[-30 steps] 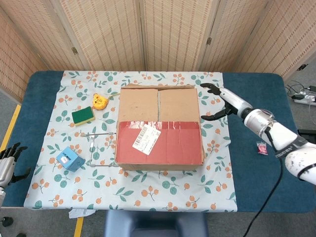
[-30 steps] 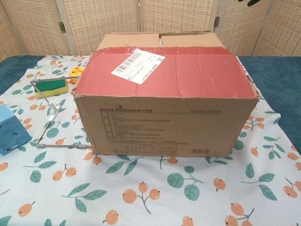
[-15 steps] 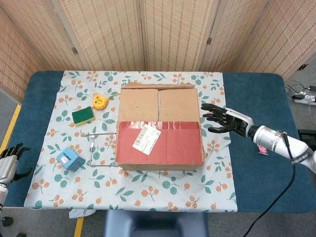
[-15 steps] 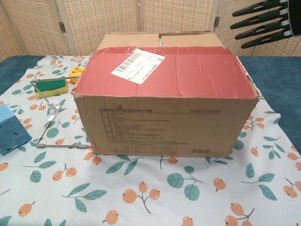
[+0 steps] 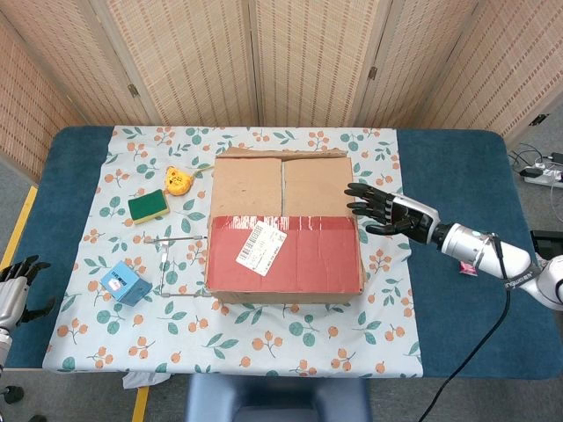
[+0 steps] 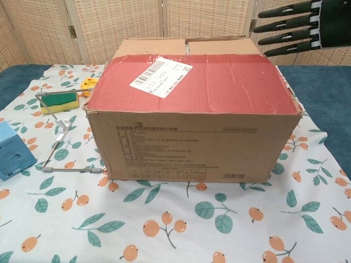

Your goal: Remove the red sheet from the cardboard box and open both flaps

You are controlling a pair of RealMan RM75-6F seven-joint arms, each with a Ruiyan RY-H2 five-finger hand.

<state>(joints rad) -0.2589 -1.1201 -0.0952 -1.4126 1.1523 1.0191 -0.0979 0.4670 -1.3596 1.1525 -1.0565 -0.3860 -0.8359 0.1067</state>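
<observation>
A shut cardboard box (image 5: 283, 186) (image 6: 186, 142) stands mid-table. A red sheet (image 5: 283, 254) (image 6: 192, 82) with a white label (image 5: 263, 247) (image 6: 161, 71) covers the near half of its top; the two flaps (image 5: 282, 183) lie flat behind it. My right hand (image 5: 384, 212) (image 6: 299, 24) hovers at the box's right upper edge, fingers stretched out and apart toward the box, holding nothing. My left hand (image 5: 18, 286) hangs off the table's left edge, far from the box, its fingers loosely curled and empty.
Left of the box lie a green-and-yellow sponge (image 5: 148, 205), a yellow toy (image 5: 179, 180), a blue carton (image 5: 123, 282) and a metal wire frame (image 5: 170, 262). A small pink packet (image 5: 465, 262) lies on the blue cloth to the right. Folding screens stand behind the table.
My right hand has come in from the box's far right corner toward its right edge, and it has turned, its fingers as open as before. The left hand has barely moved.
</observation>
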